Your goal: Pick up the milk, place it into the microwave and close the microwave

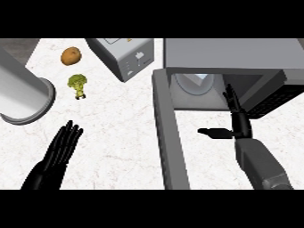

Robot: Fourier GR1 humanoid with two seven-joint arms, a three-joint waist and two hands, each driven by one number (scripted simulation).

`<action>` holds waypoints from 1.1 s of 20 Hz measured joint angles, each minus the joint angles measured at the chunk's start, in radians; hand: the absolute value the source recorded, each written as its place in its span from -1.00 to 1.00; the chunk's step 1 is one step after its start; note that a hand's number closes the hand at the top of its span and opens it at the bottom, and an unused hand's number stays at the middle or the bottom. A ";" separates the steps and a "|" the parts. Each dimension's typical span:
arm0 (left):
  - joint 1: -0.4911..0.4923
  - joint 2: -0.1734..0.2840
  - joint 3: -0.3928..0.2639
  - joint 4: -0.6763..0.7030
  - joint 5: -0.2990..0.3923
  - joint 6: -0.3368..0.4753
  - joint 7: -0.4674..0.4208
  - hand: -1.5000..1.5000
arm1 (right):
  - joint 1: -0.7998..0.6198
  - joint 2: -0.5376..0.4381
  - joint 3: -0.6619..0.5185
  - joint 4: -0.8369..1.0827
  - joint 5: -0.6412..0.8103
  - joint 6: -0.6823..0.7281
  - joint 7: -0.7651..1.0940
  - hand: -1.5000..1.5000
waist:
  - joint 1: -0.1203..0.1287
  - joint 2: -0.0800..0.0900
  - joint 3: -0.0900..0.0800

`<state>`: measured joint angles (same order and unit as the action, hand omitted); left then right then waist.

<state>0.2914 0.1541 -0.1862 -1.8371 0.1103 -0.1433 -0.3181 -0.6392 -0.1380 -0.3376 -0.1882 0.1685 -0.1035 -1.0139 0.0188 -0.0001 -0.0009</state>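
A: Where's the milk?

B: Inside the microwave (236, 55), I think. There's a pale carton-like shape (198, 83) sitting on the round plate in the cavity. Can't make out a label.

A: Door?

B: Microwave door (167, 133) is open, swung out toward the near edge of the tabletop (121, 129).

A: Right robot hand?

B: Right robot hand (236, 116) is just in front of the cavity opening, fingers straight and pointing in, thumb sticking out to the left. Holding nothing.

A: Left?

B: Left robot hand (57, 153) is low at the left, flat, fingers straight, holding nothing. Well apart from the door.

A: Anything else on there?

B: Potato (71, 55) and broccoli (78, 84) upper left, broccoli nearer. Toaster (125, 55) beside the microwave. Big grey cylinder (13, 89) at the left edge.
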 measured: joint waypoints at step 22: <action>-0.147 0.054 -0.183 0.152 -0.246 -0.079 0.088 1.00 | 0.467 -0.007 0.077 -0.572 -0.168 0.352 0.088 -1.00 | -0.057 -0.010 -0.002</action>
<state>0.1444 0.2081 -0.3694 -1.6849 -0.1353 -0.2222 -0.2299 -0.1723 -0.1454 -0.2603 -0.7597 0.0009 0.2480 -0.9257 -0.0381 -0.0098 -0.0024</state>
